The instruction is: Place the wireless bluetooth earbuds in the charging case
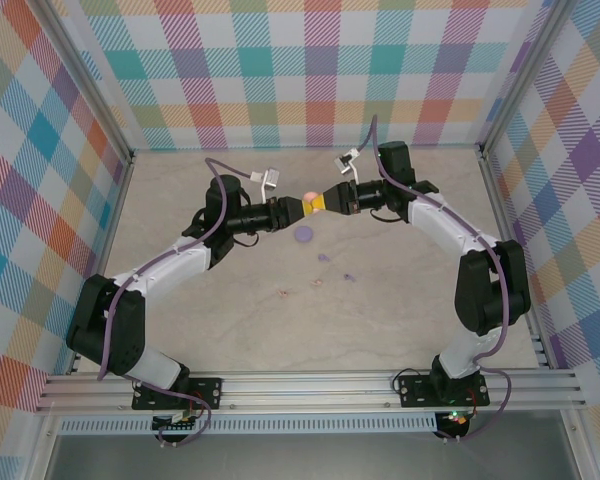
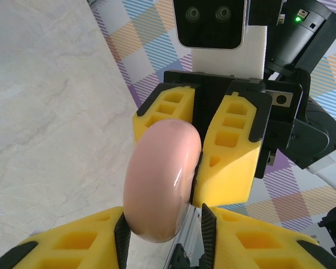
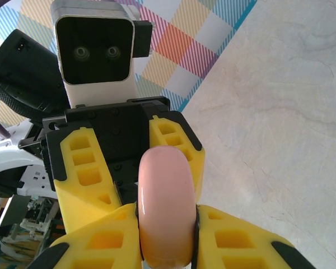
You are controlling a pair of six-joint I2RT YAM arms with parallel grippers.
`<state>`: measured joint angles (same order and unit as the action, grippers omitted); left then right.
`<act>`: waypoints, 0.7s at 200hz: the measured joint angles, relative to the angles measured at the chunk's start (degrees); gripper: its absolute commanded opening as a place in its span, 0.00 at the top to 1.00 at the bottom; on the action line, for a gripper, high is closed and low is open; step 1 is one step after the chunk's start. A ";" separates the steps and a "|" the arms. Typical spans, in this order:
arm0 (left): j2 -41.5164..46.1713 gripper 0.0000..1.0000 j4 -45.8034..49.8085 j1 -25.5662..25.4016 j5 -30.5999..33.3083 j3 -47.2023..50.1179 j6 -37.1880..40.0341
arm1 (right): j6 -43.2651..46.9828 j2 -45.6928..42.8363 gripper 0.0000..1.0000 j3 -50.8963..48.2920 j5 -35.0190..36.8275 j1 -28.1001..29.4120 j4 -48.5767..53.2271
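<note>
Both arms meet above mid-table, wrists level, fingertips facing each other. Pink charging case (image 2: 162,174), a round glossy disc, is held on edge in the air between them. Left gripper (image 2: 162,238): jaws still closing on the case, black pads not yet tight on both of its faces at the lower end. Right gripper (image 3: 167,238): jaws clamped snug on the same case from the opposite side, its yellow fingers flanking the rim. Case shut as far as can be seen; seam not legible. On the marble-look table (image 1: 180,320), just in front of the grippers, lies a lilac disc case (image 1: 304,234). Earbuds loose on the table nearer the bases: two lilac bits (image 1: 323,258) and (image 1: 348,275), two pale pink bits (image 1: 317,283) and (image 1: 285,293), all apart from both cases. Plaid walls surround the table.
</note>
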<state>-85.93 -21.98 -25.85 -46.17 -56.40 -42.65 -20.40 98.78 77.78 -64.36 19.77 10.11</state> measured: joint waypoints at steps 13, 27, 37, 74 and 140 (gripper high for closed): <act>-0.04 0.61 -0.66 0.00 -0.15 -0.02 -0.11 | 0.81 0.00 0.86 0.59 -0.24 0.13 1.18; -0.04 0.61 -0.76 -0.02 -0.31 -0.07 -0.20 | 1.88 0.00 0.86 1.09 -0.35 0.15 2.38; -0.04 0.61 -0.76 0.00 -0.33 -0.09 -0.20 | 2.58 0.00 0.86 1.20 -0.50 0.13 3.13; -0.07 0.64 -0.76 -0.02 -0.90 -0.11 -0.24 | 5.66 0.00 0.84 1.88 -0.90 0.22 7.06; -0.26 0.81 -0.70 0.00 -1.33 -0.48 -0.83 | 7.78 0.00 0.77 3.04 -1.07 -0.13 9.94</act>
<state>-86.19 -22.68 -25.85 -47.51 -56.88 -43.48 -12.62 98.78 80.82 -65.43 19.64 20.05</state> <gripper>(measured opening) 0.235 0.233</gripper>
